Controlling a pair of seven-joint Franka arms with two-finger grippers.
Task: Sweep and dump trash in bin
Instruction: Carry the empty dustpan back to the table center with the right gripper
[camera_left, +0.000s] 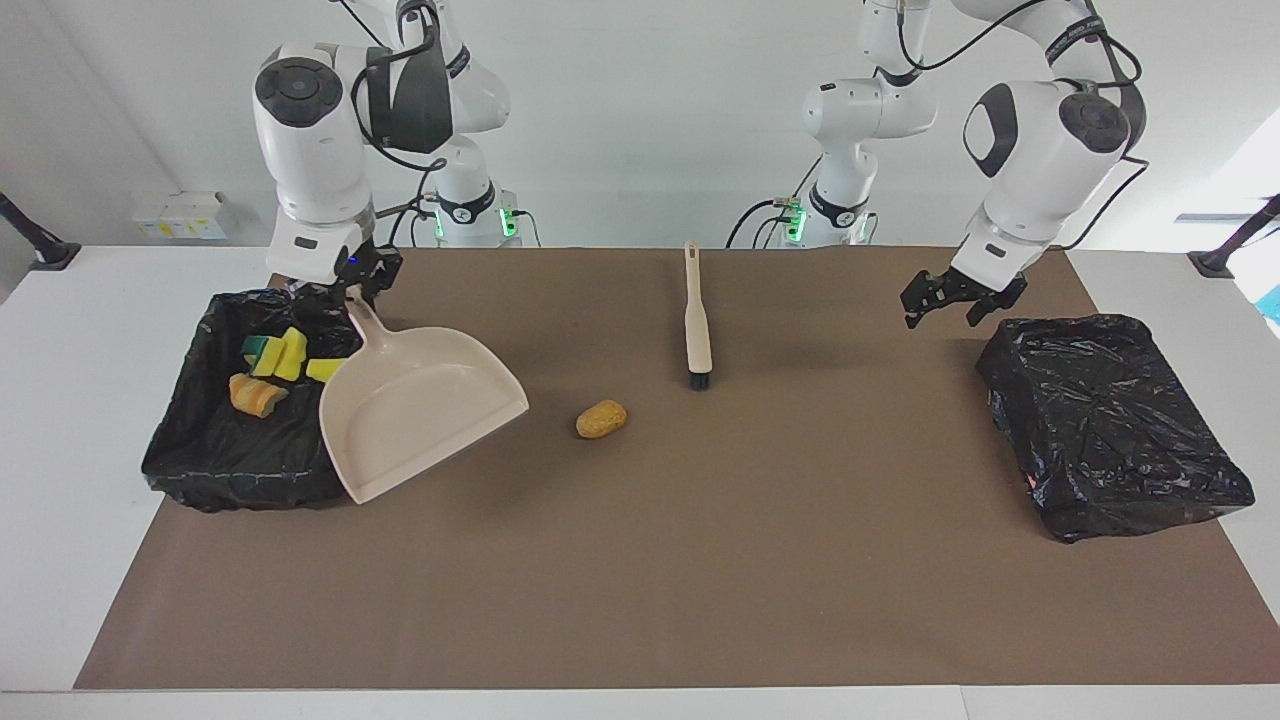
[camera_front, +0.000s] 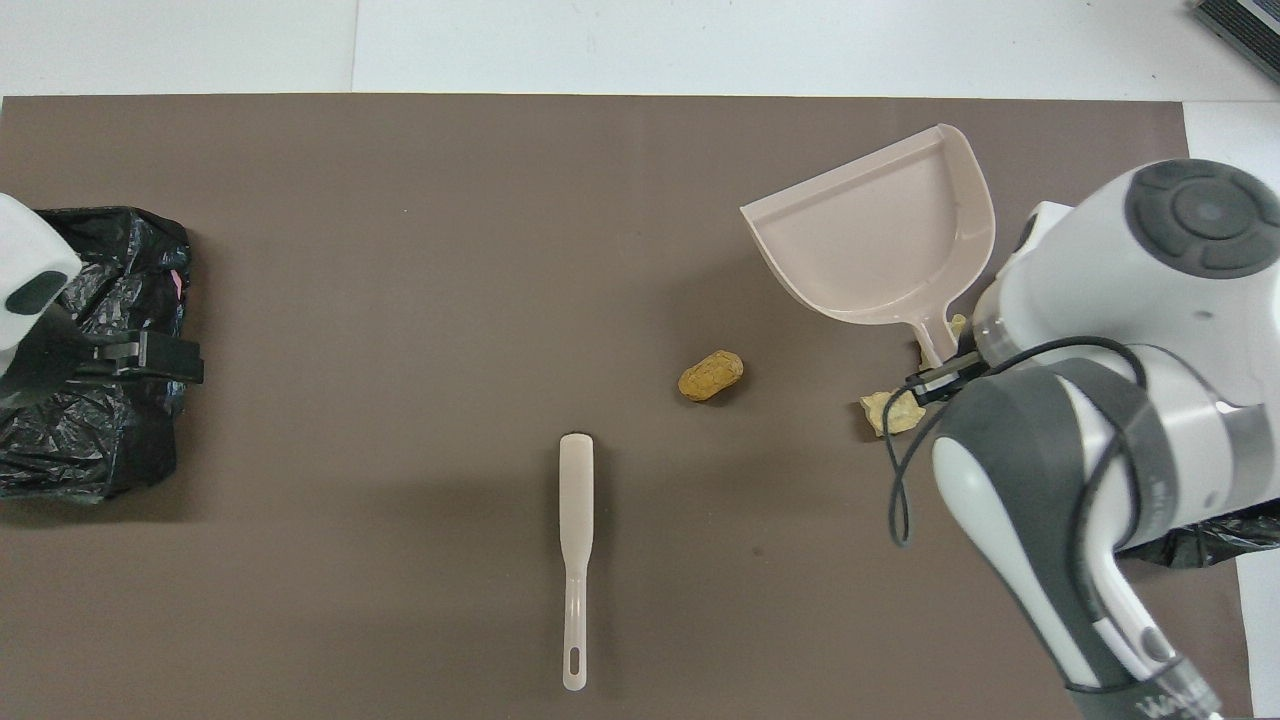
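Observation:
My right gripper (camera_left: 349, 288) is shut on the handle of the beige dustpan (camera_left: 420, 410), which hangs tilted beside the black-lined bin (camera_left: 200, 470), its lip well above the mat. Green-and-yellow blocks (camera_left: 276, 354) and an orange-striped piece (camera_left: 255, 395) lie in the bin. From above, two pale yellow lumps (camera_front: 889, 412) peek out by the pan's handle (camera_front: 934, 342); the pan (camera_front: 880, 250) hides them in the facing view. A tan-orange lump (camera_left: 601, 419) (camera_front: 711, 374) lies mid-mat. My left gripper (camera_left: 961, 298) (camera_front: 150, 352) hangs open and holds nothing.
The beige brush (camera_left: 697, 320) (camera_front: 576, 560) lies on the mat, bristles pointing away from the robots. A flat black bag-covered box (camera_left: 1110, 420) (camera_front: 90, 350) sits at the left arm's end, just below the left gripper. A brown mat (camera_left: 640, 580) covers the table.

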